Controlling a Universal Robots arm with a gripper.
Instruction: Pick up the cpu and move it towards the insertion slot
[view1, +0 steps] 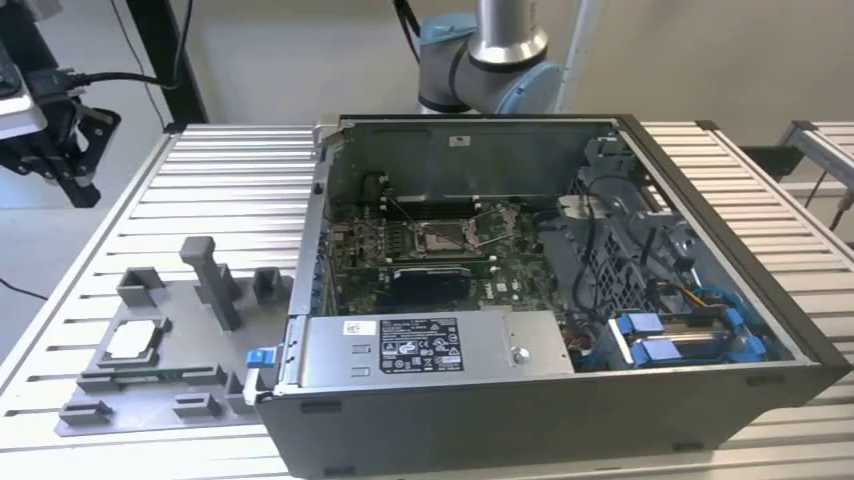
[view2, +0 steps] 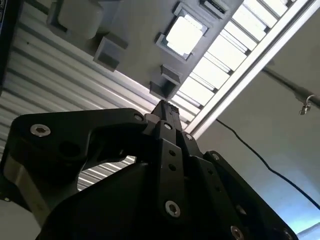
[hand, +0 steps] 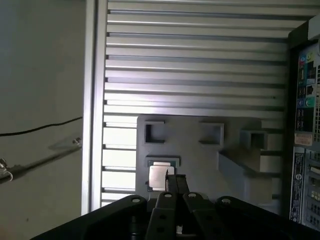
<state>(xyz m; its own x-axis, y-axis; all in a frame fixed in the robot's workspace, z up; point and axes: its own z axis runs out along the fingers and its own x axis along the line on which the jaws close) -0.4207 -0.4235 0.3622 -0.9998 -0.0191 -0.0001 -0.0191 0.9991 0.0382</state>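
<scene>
The cpu (view1: 134, 341) lies flat, silvery-white, in a recess of the grey plastic tray (view1: 160, 400) on the slatted table, at the exterior view's left. In both wrist views the cpu (view2: 185, 34) (hand: 160, 175) sits in its recess beyond the fingertips. My gripper (view1: 80, 188) hangs well above the table's far left corner, apart from the tray. Its black fingers (view2: 164, 112) (hand: 175, 181) are pressed together with nothing between them. The insertion slot (view1: 442, 236), a shiny metal frame with a dark centre, sits on the green board inside the open computer case (view1: 534, 400).
The case's tall walls stand around the socket, with a grey power supply (view1: 420, 345), blue drive brackets (view1: 681, 335) and cables inside. The tray carries several upright grey blocks (view1: 214, 280). The arm's base (view1: 487, 65) stands behind the case. A black cable (view2: 250, 150) lies on the floor.
</scene>
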